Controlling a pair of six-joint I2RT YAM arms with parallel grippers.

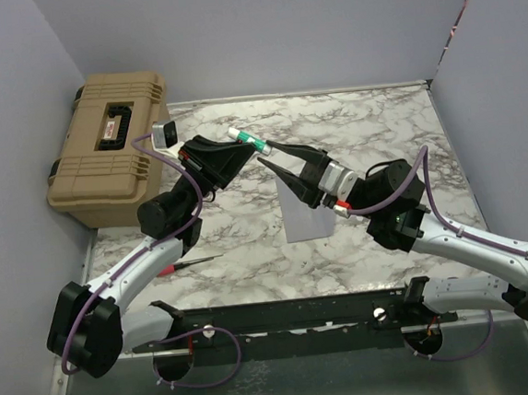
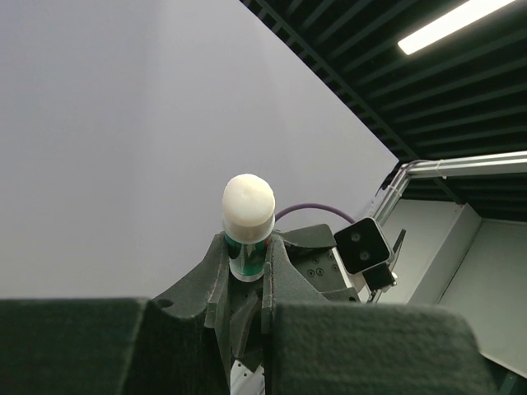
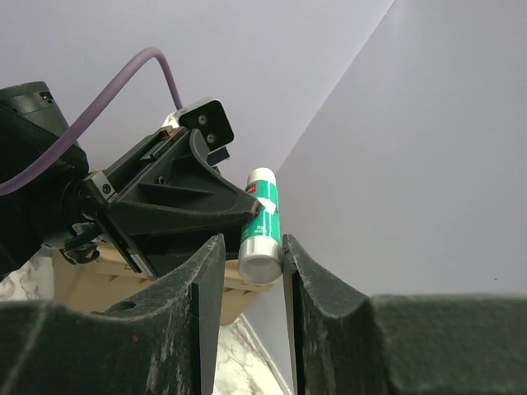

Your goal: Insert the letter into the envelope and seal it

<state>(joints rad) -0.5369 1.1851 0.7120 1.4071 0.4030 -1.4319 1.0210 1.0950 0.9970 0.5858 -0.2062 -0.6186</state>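
My left gripper (image 2: 247, 262) is clamped on a glue stick (image 3: 262, 218) in mid-air. My right gripper (image 3: 253, 251) straddles its end, jaws apart. Below, my right wrist partly hides the envelope (image 1: 305, 220) lying on the table (image 1: 387, 122). A case (image 1: 102, 147) sits at far left.

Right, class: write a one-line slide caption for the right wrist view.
Right gripper straddles the glue stick held by the left gripper.
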